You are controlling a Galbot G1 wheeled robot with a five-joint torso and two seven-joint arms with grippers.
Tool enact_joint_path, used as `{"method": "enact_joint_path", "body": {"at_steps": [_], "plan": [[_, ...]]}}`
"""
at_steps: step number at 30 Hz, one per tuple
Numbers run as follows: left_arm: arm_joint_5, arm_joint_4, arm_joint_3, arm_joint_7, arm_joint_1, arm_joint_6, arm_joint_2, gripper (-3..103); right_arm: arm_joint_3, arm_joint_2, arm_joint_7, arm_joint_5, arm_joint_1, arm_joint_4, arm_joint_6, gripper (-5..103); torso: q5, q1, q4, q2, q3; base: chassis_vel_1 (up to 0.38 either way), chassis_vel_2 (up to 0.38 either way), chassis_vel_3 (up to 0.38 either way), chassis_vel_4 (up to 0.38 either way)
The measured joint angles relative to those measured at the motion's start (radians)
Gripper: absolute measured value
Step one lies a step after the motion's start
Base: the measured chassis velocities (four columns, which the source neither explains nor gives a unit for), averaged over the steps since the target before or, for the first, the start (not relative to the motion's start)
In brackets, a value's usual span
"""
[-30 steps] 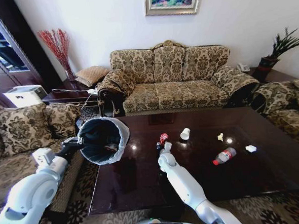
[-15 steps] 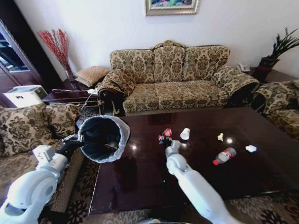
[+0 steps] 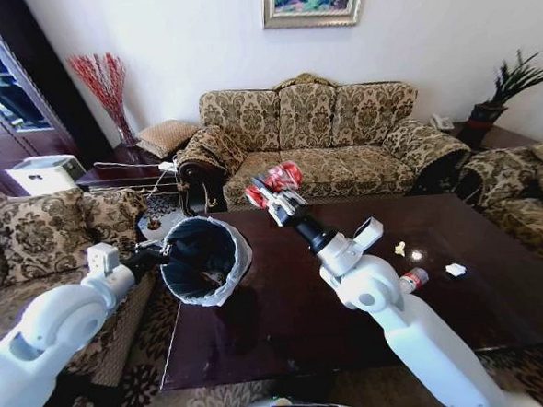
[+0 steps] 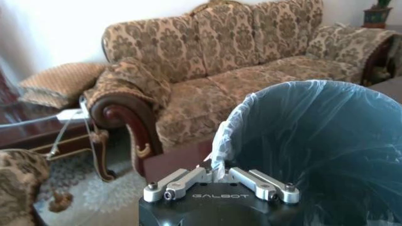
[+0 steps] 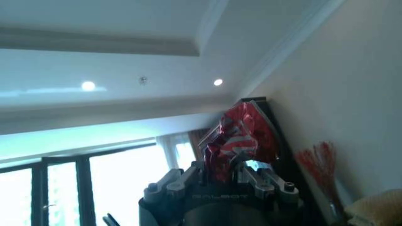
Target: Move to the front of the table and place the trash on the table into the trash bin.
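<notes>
R hand raised above tabletop, fingers clamped on red wrapper. L hand pinches rim of bin, tilted at tabletop's left edge. Bottle, paper bits on tabletop.

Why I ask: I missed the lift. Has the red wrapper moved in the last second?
Yes. The red wrapper, clamped in the right pincer, rose off the table and now sits level with the sofa seat.

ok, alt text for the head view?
Right pincer holds a crumpled red wrapper raised above the dark glossy wooden table; left pincer grips the tilted black, bag-lined trash bin at the table's left edge.
</notes>
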Motion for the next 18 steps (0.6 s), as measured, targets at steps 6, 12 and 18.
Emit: {"method": "enact_joint_path", "body": {"at_steps": [6, 12, 18], "plan": [[-0.024, -0.038, -0.005, -0.023, 0.009, 0.009, 0.002, 1, -0.142, 0.015, -0.037, -0.102, 0.065, -0.067, 0.010, 18, 0.0003, 0.000, -0.0001, 0.000, 0.000, 0.000, 0.000, 0.000, 0.000], [-0.022, -0.076, -0.020, -0.022, 0.031, 0.015, -0.018, 1, -0.210, 0.026, -0.047, -0.269, 0.063, -0.143, 0.036, 15, 0.0002, 0.000, -0.0004, 0.000, 0.000, 0.000, 0.000, 0.000, 0.000], [-0.021, -0.102, -0.021, -0.021, 0.042, 0.023, -0.022, 1, -0.251, 0.037, -0.037, -0.330, 0.065, -0.169, 0.033, 16, 0.0002, 0.000, -0.0004, 0.000, 0.000, 0.000, 0.000, 0.000, 0.000]]}}
